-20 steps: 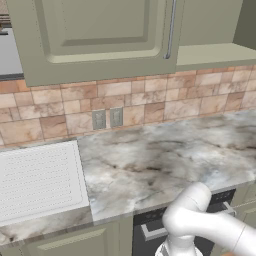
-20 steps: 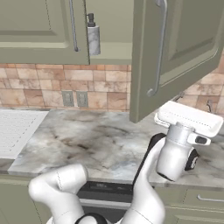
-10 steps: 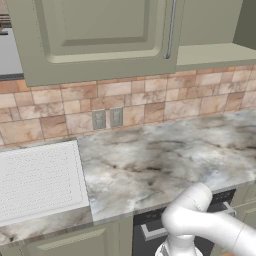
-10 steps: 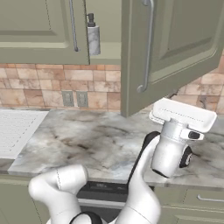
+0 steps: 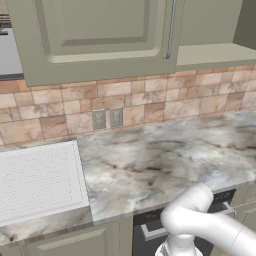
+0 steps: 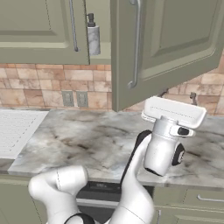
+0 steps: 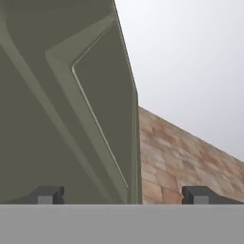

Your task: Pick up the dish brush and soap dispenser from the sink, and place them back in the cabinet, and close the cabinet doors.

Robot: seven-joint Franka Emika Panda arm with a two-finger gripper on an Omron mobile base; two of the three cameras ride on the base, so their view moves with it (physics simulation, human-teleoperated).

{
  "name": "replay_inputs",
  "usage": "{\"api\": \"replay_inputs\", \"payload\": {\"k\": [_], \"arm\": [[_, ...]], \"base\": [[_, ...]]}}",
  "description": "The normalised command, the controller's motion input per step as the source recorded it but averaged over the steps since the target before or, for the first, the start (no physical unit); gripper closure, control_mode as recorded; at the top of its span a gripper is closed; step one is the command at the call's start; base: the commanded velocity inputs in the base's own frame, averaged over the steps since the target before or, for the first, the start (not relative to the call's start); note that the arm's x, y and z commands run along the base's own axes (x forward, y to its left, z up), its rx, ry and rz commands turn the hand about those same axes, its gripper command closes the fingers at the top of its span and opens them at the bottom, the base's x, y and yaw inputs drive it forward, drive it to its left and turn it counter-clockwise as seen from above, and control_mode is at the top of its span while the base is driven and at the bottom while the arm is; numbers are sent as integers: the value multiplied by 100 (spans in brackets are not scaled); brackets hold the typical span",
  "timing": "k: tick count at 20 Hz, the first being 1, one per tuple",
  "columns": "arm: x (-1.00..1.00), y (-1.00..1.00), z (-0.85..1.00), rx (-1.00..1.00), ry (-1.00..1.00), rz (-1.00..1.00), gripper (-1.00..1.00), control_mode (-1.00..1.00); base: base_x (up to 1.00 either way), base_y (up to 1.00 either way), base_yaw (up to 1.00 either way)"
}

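Note:
The soap dispenser [image 6: 93, 37], grey with a black pump, stands on the cabinet shelf [image 6: 99, 57] in the gap between the cabinet doors. The left door [image 6: 39, 30] is shut. The right door [image 6: 170, 43] hangs partly open, its silver handle [image 6: 135, 48] facing me. In the hand view my gripper [image 7: 122, 195] is open, fingertips [image 7: 47, 194] wide apart, close under that door's panelled face [image 7: 62, 119], nothing held. My white hand [image 6: 173, 114] sits just below the door's lower edge. The sink's ribbed drainboard [image 5: 35, 180] lies at the left. The dish brush is out of view.
A marbled counter [image 5: 160, 160] runs under the cabinet, backed by tan brick tile [image 5: 150, 105] with two wall outlets [image 5: 107, 119]. A dark oven front [image 5: 150, 230] sits below the counter beside green base cabinets [image 6: 192, 201]. My arm's elbow [image 5: 195, 220] rises at the counter's front edge.
The right cabinet door has swung leftward, further toward shut. My hand has moved left along with it. The soap dispenser and left door have not moved.

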Motion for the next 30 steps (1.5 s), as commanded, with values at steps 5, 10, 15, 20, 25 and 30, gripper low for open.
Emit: {"api": "replay_inputs", "payload": {"k": [5,10,15,20,25,30], "arm": [[8,30,4,-9,-4,-4,-100,-100],[16,26,12,-6,-2,-5,-100,-100],[23,25,15,-5,0,-5,-100,-100],[24,28,9,-6,0,-6,-100,-100],[23,29,8,-6,0,-5,-100,-100],[23,26,11,-5,0,-5,-100,-100]], "base": [[0,0,0],[0,0,0],[0,0,0],[0,0,0],[0,0,0],[0,0,0]]}}
